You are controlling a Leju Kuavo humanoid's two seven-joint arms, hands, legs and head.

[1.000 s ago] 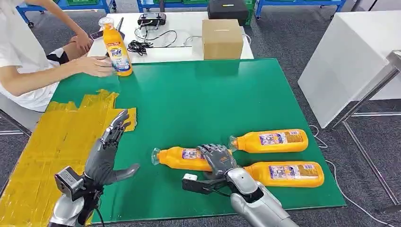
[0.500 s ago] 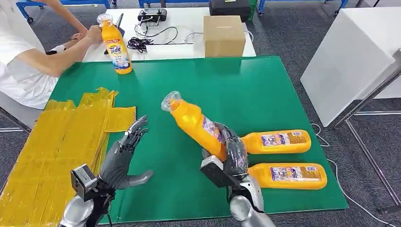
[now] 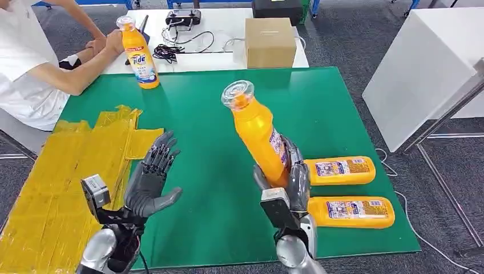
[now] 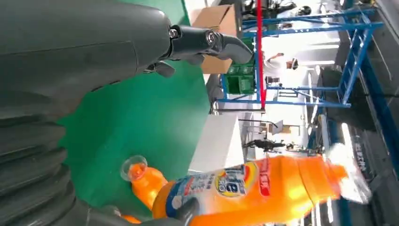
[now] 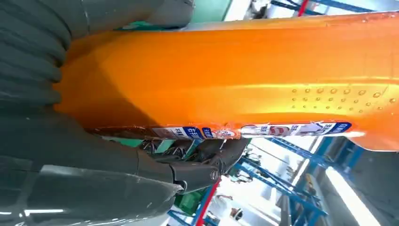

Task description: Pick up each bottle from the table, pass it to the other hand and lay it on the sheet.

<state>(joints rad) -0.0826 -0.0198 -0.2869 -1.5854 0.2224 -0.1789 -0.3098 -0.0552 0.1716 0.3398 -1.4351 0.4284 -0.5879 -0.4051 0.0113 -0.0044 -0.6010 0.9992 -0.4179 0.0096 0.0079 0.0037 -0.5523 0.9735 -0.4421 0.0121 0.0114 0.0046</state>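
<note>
Right hand [image 3: 291, 177] fingers are wrapping the orange detergent bottle [image 3: 259, 132], cap up; left hand [image 3: 149, 180] fingers are spreading, holding nothing.

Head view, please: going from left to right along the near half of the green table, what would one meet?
Yellow sheet → left hand, open → bottle gripped upright by the right hand → two bottles lying on the mat, farther one and nearer one.
</note>
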